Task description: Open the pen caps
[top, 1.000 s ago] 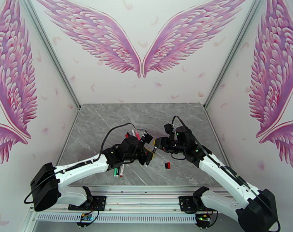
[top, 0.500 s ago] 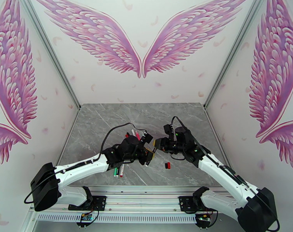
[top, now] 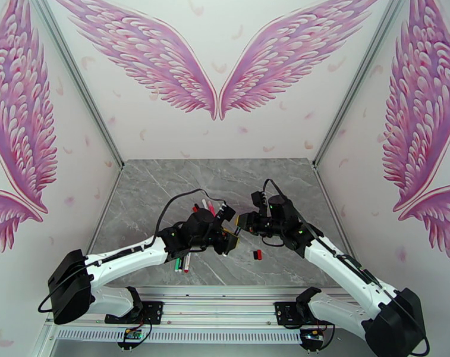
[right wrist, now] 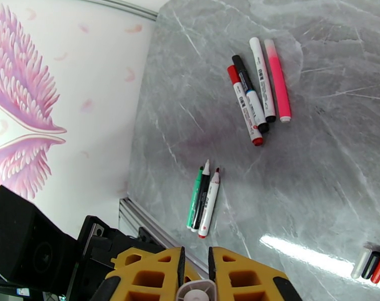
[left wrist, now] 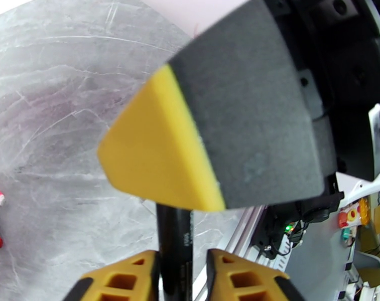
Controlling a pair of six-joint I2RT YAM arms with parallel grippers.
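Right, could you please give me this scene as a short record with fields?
Left gripper: black pen barrel stands between its fingers; whether it grips firmly is unclear.
Right gripper: shut on a whitish cap.
Capped pens: four, lying together on the table.
Uncapped pens: three, side by side, with green, black and red parts.
Loose caps: three, whitish, black and red, side by side.
Progress: three pens opened, one in hand, four yet to open.
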